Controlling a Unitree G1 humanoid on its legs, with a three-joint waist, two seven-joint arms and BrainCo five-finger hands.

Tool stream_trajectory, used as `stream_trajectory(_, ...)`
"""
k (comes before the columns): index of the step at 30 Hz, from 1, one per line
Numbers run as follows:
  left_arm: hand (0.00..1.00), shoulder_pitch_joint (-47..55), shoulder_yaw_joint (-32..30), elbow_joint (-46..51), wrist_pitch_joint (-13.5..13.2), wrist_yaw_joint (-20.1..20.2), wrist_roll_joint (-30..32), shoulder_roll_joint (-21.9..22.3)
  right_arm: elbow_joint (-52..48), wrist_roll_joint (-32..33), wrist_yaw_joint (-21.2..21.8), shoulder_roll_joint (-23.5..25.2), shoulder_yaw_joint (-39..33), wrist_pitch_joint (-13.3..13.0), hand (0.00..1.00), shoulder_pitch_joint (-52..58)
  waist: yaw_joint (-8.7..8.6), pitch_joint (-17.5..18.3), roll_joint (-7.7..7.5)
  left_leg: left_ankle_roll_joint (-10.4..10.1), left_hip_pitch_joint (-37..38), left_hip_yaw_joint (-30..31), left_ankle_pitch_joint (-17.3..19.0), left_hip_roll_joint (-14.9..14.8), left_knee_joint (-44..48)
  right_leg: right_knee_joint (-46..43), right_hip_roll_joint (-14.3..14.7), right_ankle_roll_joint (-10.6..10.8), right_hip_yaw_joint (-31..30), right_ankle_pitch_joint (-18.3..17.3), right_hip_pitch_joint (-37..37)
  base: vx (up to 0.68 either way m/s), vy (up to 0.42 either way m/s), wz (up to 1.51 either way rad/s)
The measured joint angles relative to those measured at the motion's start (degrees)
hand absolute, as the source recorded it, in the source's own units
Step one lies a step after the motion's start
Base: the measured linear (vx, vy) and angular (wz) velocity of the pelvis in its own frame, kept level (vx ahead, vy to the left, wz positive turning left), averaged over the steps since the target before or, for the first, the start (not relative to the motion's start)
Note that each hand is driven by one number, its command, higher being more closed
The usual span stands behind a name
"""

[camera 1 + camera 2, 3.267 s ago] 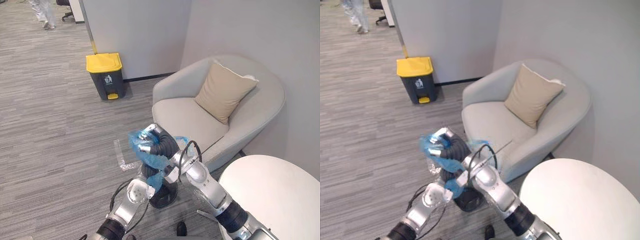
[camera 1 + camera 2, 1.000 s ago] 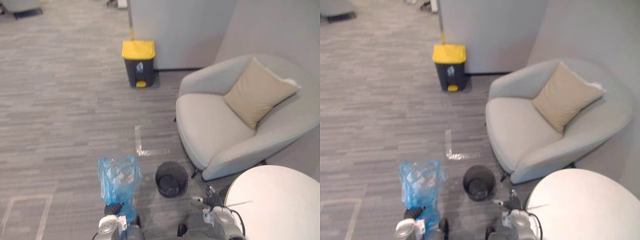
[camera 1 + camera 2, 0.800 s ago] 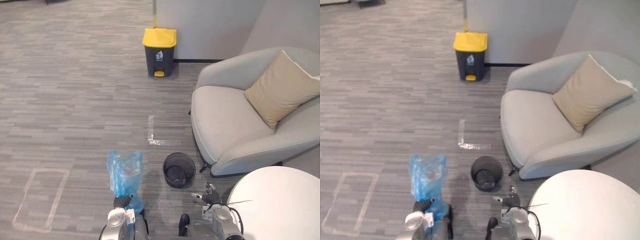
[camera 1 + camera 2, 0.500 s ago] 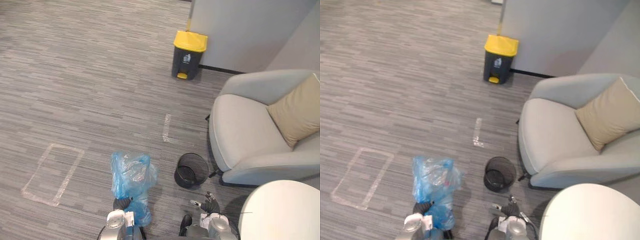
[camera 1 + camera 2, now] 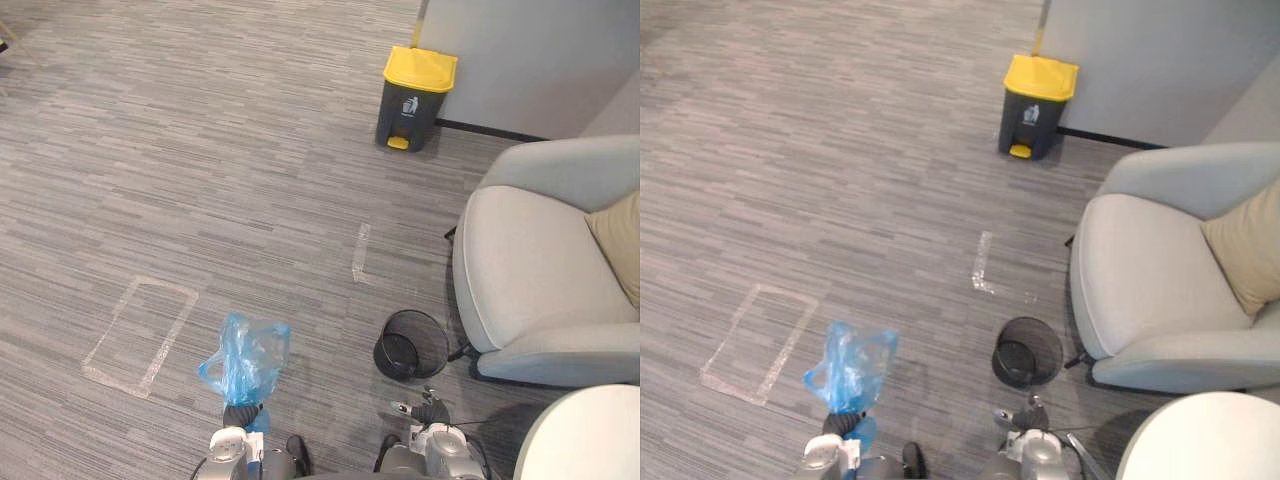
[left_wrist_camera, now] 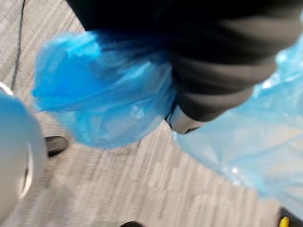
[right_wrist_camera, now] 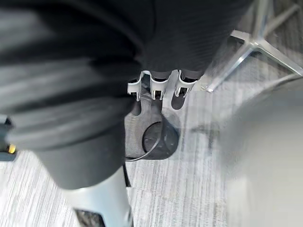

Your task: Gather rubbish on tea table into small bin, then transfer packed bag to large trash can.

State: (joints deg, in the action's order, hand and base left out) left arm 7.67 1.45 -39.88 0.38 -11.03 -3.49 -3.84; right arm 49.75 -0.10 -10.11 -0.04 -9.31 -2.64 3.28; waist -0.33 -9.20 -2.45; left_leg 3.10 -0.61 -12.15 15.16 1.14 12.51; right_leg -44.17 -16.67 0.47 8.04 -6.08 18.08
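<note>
**Bag in left hand, right hand free**

Eye views: left hand [image 5: 241,414] clenched on the neck of the blue bag [image 5: 246,358], bag standing up above the carpet. Right hand [image 5: 431,410] relaxed and unloaded, near the small mesh bin [image 5: 411,344], whose mesh floor is visible. Large trash can [image 5: 416,85] stands by the wall with its yellow lid down, well apart.
Left wrist view: blue plastic bunched round the hand cover.
Right wrist view: fingers [image 7: 159,89] loosely extended.

Head eyes high over carpet [image 5: 200,150]; wrist cameras close-up.
</note>
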Motion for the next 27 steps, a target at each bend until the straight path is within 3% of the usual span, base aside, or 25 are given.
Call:
stream_trajectory(2, 1.00, -0.4, -0.3, -0.2, 0.0, 0.0, 0.0, -0.9, -0.2, 0.1, 0.0, 0.3, 0.3, -0.1, 0.00, 0.1, -0.21, -0.3, -0.76, -0.2, 2.3, 2.6, 1.5, -0.7, -0.6, 3.0, 5.2, 1.0, 1.7, -5.3, 3.6, 0.33, -0.026, 0.66)
stream_trajectory(5, 1.00, -0.7, -0.4, -0.2, 0.1, 0.1, 0.0, -0.1, -0.9, 0.1, 0.0, 0.2, -0.3, -0.1, 0.00, 0.1, -0.45, -0.7, -0.13, -0.8, 5.9, 4.0, 2.9, -0.5, -2.2, 9.4, 8.5, 1.1, 5.0, -5.3, 6.0, 0.37, -0.048, 0.35)
stream_trajectory(6, 1.00, -1.0, -0.4, -0.2, 0.1, 0.1, 0.0, 0.2, -1.4, 0.1, 0.1, 0.3, -0.7, -0.1, 0.00, 0.1, -0.72, -0.9, 0.09, -1.3, 7.3, 4.9, 3.5, -0.4, -3.4, 12.2, 9.8, 0.5, 5.5, -4.7, 6.4, 0.55, -0.089, 0.46)
stream_trajectory(8, 1.00, -1.7, -0.4, -0.5, 0.2, 0.2, 0.0, 1.2, -2.0, 0.0, 0.2, 0.7, -1.6, -0.2, 0.00, 1.0, -1.64, -0.4, 0.55, -3.9, 11.9, 6.7, 5.0, -0.8, -3.8, 15.7, 11.6, -4.0, 6.5, -1.3, 5.0, 0.62, -0.118, 0.80)
stream_trajectory(9, 1.00, -2.0, -0.3, -0.3, 0.2, 0.2, 0.1, 2.1, -2.2, 0.0, 0.2, 0.7, -1.8, -0.1, 0.00, 0.6, -1.87, -0.3, 1.50, -4.0, 11.2, 6.3, 5.0, -1.8, -1.6, 15.6, 11.6, -4.2, 7.8, -1.7, 4.3, 0.62, -0.111, 0.74)
stream_trajectory(10, 1.00, -2.3, -0.4, 0.0, 0.0, 0.2, 0.1, 2.9, -3.0, 0.0, 0.1, 0.3, -1.7, 0.0, 0.00, 0.4, -2.04, -0.3, 2.25, -4.6, 9.1, 6.0, 4.8, -2.6, 3.1, 16.0, 11.4, -4.7, 9.0, -2.8, 3.3, 0.49, -0.100, 0.46)
stream_trajectory(11, 1.00, -2.6, -0.4, 0.0, 0.0, 0.3, 0.1, 4.0, -4.2, 0.0, 0.1, 0.1, -1.6, -0.1, 0.00, 0.4, -2.47, -0.6, 3.41, -6.5, 5.7, 4.4, 3.8, -3.8, 12.2, 17.3, 11.7, -5.1, 10.4, -3.5, 0.9, 0.86, -0.147, 0.35)
stream_trajectory(12, 1.00, -2.3, -1.2, 0.2, 0.0, 0.7, 0.1, 5.3, -4.9, 0.0, 0.1, 0.3, -1.1, 0.1, 0.00, 0.4, -2.10, -0.8, 4.08, -11.0, 0.4, 2.1, 0.8, -7.3, 27.4, 21.5, 13.4, -5.3, 9.5, -3.7, -4.7, 0.62, -0.103, 0.16)
stream_trajectory(14, 1.00, -1.9, -2.3, 0.4, 0.0, 1.3, 0.1, 5.5, -5.3, 0.0, 0.1, 2.0, -1.1, 0.4, 0.00, 0.3, -1.95, -1.1, 3.50, -9.9, -2.5, -1.3, 1.5, -10.0, 36.1, 26.2, 14.4, -5.3, 8.3, -3.8, -11.3, 0.59, -0.041, -0.05)
stream_trajectory(17, 1.00, -2.5, -2.8, 1.8, -0.1, 1.4, 0.1, 5.6, -5.4, 0.1, -0.1, 2.4, -1.1, 0.4, 0.00, 0.0, -0.11, -1.5, 2.05, -5.0, -8.8, -7.0, 4.1, -13.2, 37.4, 32.0, 14.3, -5.3, 5.4, -3.8, -18.7, 0.44, 0.015, -0.25)
stream_trajectory(18, 1.00, -2.6, -2.9, 2.3, -0.1, 1.3, 0.1, 5.6, -5.5, 0.1, -0.3, 2.3, -1.3, 0.4, 0.00, -0.4, 1.04, -1.6, 1.89, -5.0, -12.2, -7.7, 4.2, -14.0, 33.9, 33.0, 13.8, -5.3, 4.4, -3.7, -20.2, 0.46, 0.116, -0.56)
stream_trajectory(20, 1.00, -2.5, -3.6, 2.1, 0.0, 1.3, 0.1, 5.8, -5.5, 0.2, -1.0, 2.6, -1.8, 0.5, 0.00, -1.4, 1.58, -1.8, 1.62, -5.0, -15.5, -6.7, 3.3, -13.5, 24.5, 32.5, 12.4, -4.9, 2.6, -4.0, -21.3, 0.39, 0.203, -0.68)
stream_trajectory(22, 1.00, -1.6, -3.9, 2.0, 0.0, 1.2, 0.1, 6.5, -5.9, 0.2, -1.3, 2.8, -2.2, 0.4, 0.00, -1.3, 1.99, -1.6, 1.60, -6.5, -16.2, -0.9, -4.2, -11.2, 10.3, 32.2, 10.6, -0.9, -0.8, -6.4, -23.2, 0.37, 0.328, -0.93)
stream_trajectory(23, 1.00, -1.0, -3.5, 2.0, 0.0, 1.3, 0.0, 6.9, -5.9, 0.2, -1.4, 2.1, -2.2, 0.5, 0.00, -0.9, 2.76, -0.7, 2.67, -9.8, -16.0, 1.9, -12.3, -11.6, 7.0, 31.9, 10.6, 2.3, -3.4, -9.3, -23.5, 0.32, 0.370, -1.03)
stream_trajectory(24, 1.00, -1.7, -4.5, 1.6, 0.2, 1.0, 0.0, 6.1, -5.4, 0.1, -1.3, 3.4, -1.9, 0.7, 0.00, -0.9, 2.45, -0.1, 0.79, -8.3, -16.3, -0.1, -7.8, -10.1, 10.9, 30.1, 8.0, 3.4, -6.1, -11.3, -23.4, 0.32, 0.375, -0.92)
stream_trajectory(27, 1.00, -2.3, -4.1, 2.8, 0.2, 1.1, 0.0, 5.7, -5.4, 0.1, -1.1, 3.5, -1.1, 1.2, 0.00, -0.1, 2.59, 0.5, -0.55, -7.0, -12.6, -5.5, -3.5, -9.4, 11.5, 19.8, 5.3, 4.3, -9.3, -9.4, -18.3, 0.31, 0.301, -0.83)
